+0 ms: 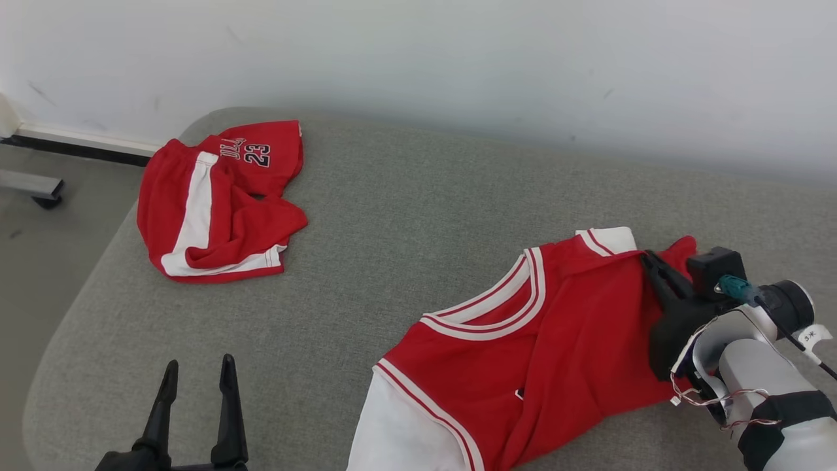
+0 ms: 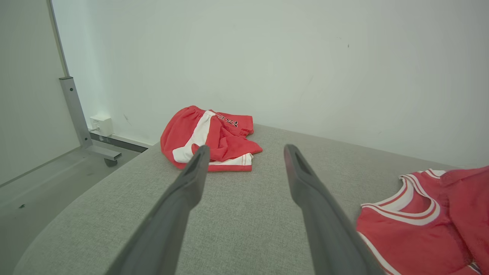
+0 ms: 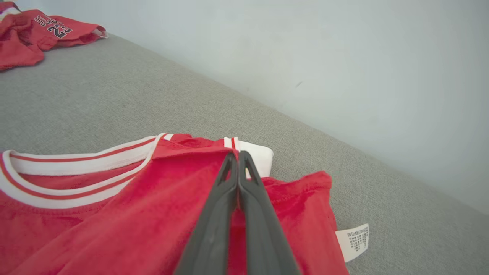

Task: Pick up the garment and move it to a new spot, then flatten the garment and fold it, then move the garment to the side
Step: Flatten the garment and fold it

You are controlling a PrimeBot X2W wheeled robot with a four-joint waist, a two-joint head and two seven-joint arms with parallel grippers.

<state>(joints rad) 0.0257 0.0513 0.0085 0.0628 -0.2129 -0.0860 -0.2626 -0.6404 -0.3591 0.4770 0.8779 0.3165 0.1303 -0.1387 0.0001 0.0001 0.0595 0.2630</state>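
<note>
Step in hand: flattening the garment. Grasp made, cloth already raised and on the move.
My right fingers (image 3: 229, 179) are pinching shut on the red jersey (image 1: 556, 327) at the loose edge of its folded-over part, just beside the white strap trim. The jersey is lying rumpled at the near right of the grey cushion (image 1: 405, 196). My left fingers (image 1: 227, 379) are standing wide, holding nothing. Next move, I judge: drawing the held edge out to the right to spread it, then letting go.

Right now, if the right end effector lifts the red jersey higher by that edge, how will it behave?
Probably floppy: the jersey already lies in soft folds, so it should hang limp from the right end effector shut at its loose edge. Likely light, as the fabric looks thin. Its trailing end may drag on the textured grey cushion rather than slide.
</note>
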